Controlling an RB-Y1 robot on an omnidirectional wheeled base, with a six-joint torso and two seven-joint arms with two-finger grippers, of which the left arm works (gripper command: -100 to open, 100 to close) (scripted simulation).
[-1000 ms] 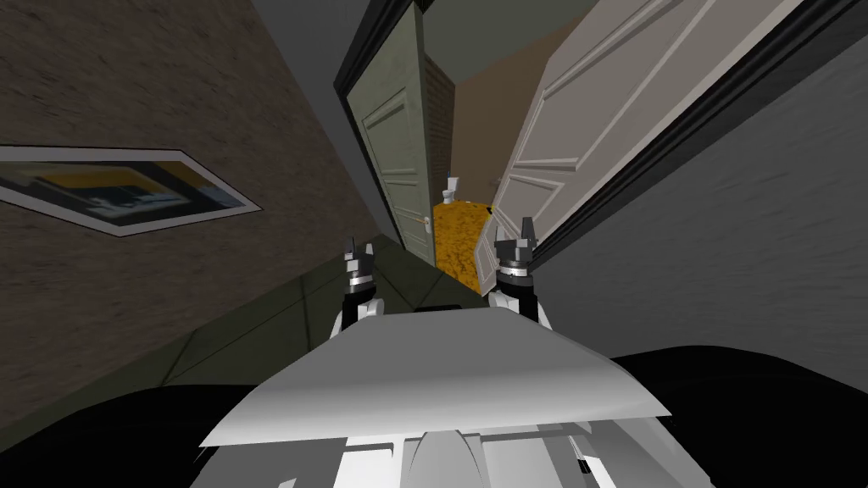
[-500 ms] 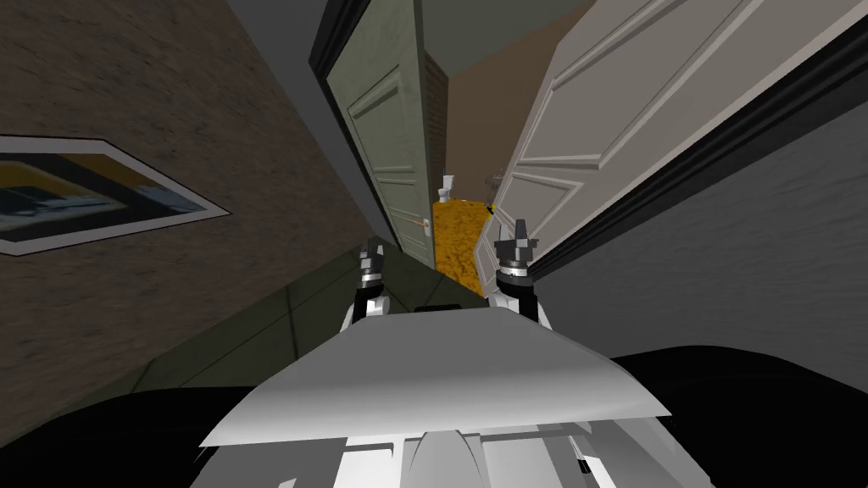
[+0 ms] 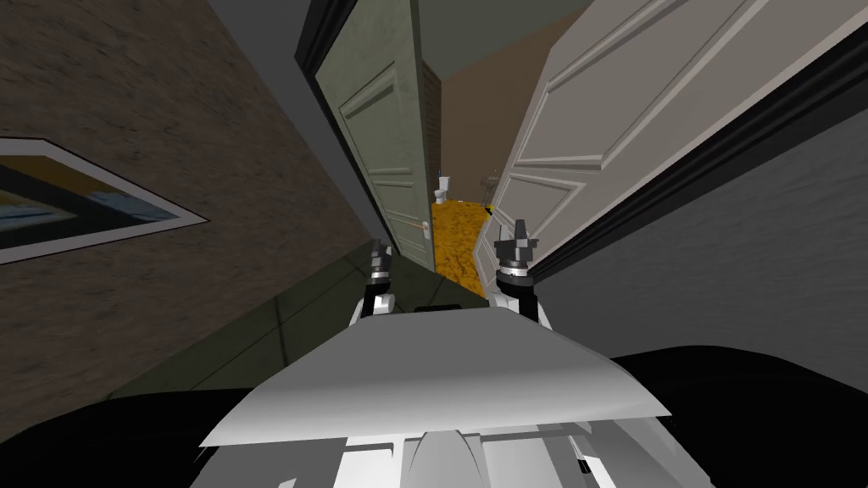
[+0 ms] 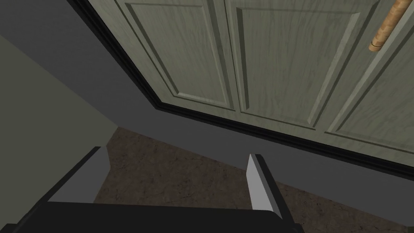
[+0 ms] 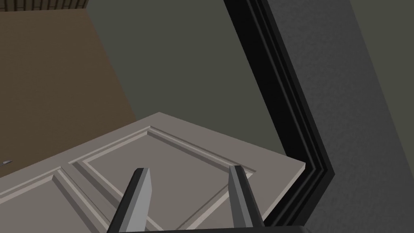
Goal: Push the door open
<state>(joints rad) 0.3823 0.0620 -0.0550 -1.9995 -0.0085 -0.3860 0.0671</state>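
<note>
1. While its blades stand spread and hold nothing, the right gripper (image 5: 189, 169) points at the pale grey panelled door (image 5: 170, 153), which hangs ajar on the robot's right. Whether the tips touch the panel cannot be told.
2. Step in hand, as it reads: bringing the left gripper to the grey-green door by its handle. Contact belongs on the plain panel field towards the free edge, away from the hinges. The wrist should stay square so the thin blades do not snag in the raised moulding.
3. Left gripper (image 4: 176, 153), likewise released and empty, faces the upper panels of a grey-green panelled door (image 4: 283, 60) with a tan bar handle (image 4: 386, 26), and is apart from it.
4. Edges: the black door frame (image 5: 283, 101) lies just beside the pale leaf's corner. Open room is the narrow gap between the two doors, over an orange mottled floor (image 3: 458, 233). The swing looks free there.
</note>
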